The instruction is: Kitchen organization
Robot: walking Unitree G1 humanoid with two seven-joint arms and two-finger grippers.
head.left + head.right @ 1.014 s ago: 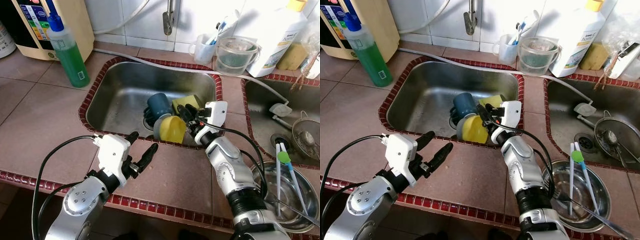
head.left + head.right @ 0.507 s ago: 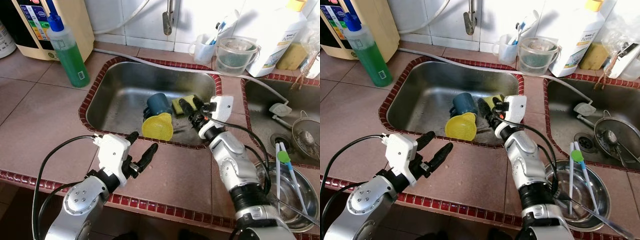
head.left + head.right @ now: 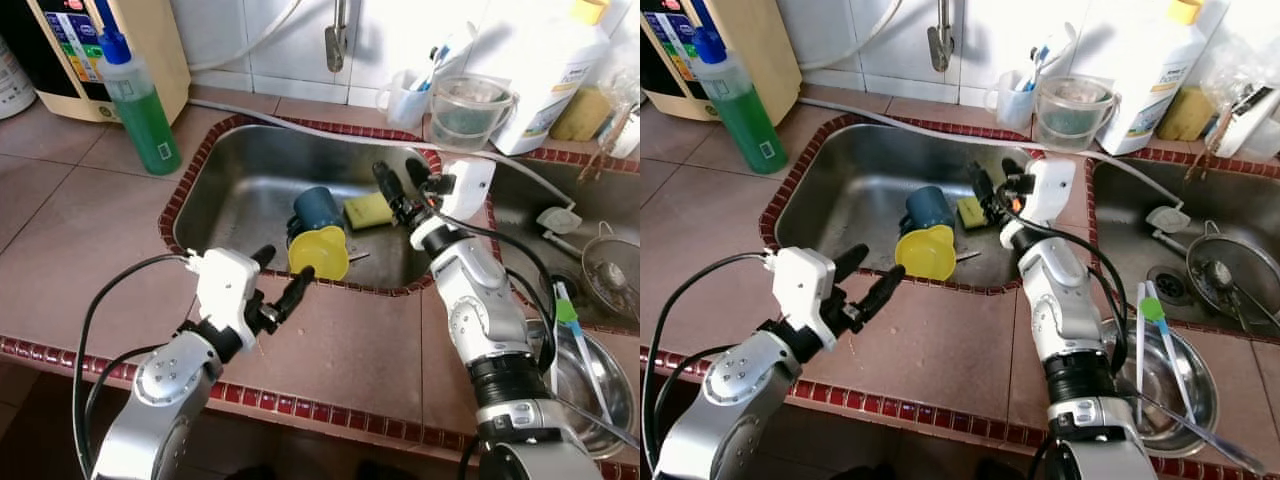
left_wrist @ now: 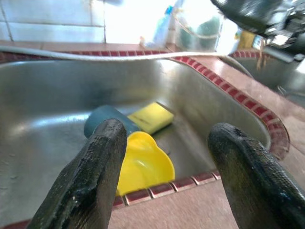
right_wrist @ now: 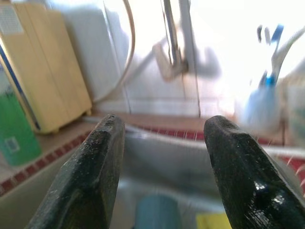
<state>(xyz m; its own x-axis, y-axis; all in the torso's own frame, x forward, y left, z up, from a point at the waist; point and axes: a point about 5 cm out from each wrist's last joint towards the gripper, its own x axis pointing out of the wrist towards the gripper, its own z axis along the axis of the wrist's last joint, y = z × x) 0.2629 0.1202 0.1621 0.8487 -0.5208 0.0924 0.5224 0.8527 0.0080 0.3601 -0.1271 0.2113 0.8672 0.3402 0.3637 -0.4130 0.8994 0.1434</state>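
Observation:
A yellow cup (image 3: 320, 252) lies on its side in the steel sink (image 3: 230, 195), against the front wall. A dark blue cup (image 3: 317, 208) lies just behind it, and a yellow sponge (image 3: 368, 210) sits to its right. My right gripper (image 3: 398, 180) is open and empty, raised above the sink's right side, over the sponge. My left gripper (image 3: 285, 266) is open and empty above the tiled counter at the sink's front rim, pointing at the yellow cup (image 4: 143, 164). The left wrist view frames the blue cup (image 4: 105, 119) and sponge (image 4: 150, 117) between its fingers (image 4: 90, 186).
A green soap bottle (image 3: 140, 105) stands at the sink's back left. Behind the sink are the faucet (image 3: 338, 35), a white hose, clear containers (image 3: 465, 105) and a large white bottle (image 3: 545, 70). At the right is a second sink (image 3: 520, 215); a metal bowl (image 3: 600, 395) holds utensils.
The right gripper drew up and back from the yellow cup, which now lies further left in the sink. The left gripper edged forward to the sink's rim.

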